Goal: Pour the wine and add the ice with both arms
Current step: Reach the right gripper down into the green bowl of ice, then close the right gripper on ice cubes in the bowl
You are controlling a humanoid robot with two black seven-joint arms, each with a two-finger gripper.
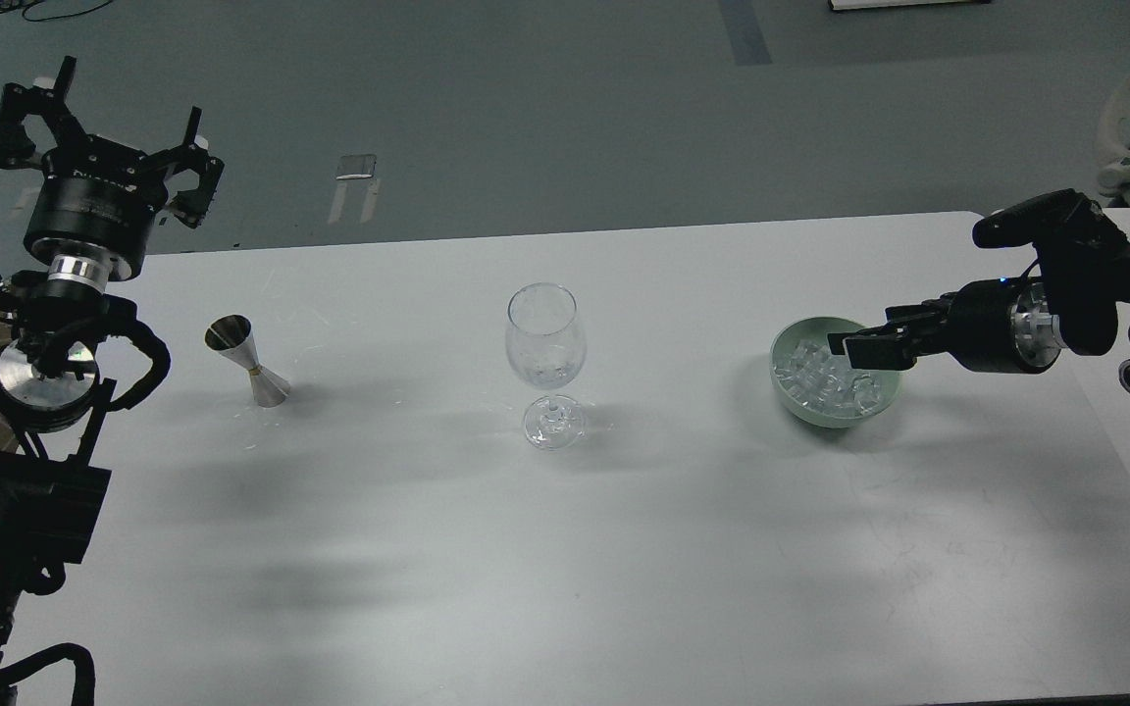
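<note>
- One stemmed glass [545, 361], left of right gripper [851, 346]
- One steel jigger [248, 360], below left gripper [106, 118]
- One green bowl [789, 343], under right gripper
- Many ice cubes [820, 380], too crowded to count

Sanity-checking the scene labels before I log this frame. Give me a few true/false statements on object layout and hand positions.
1. The wine glass stands upright between the jigger and the green bowl. True.
2. The ice is in the wine glass. False: the cubes sit in the green bowl; none show in the glass.
3. The right hand is over the bowl's near-right rim. True.
4. The left hand grips the jigger. False: it is raised, open and empty, well clear of the jigger.
5. The jigger lies on its side. False: it stands upright on the table.
</note>
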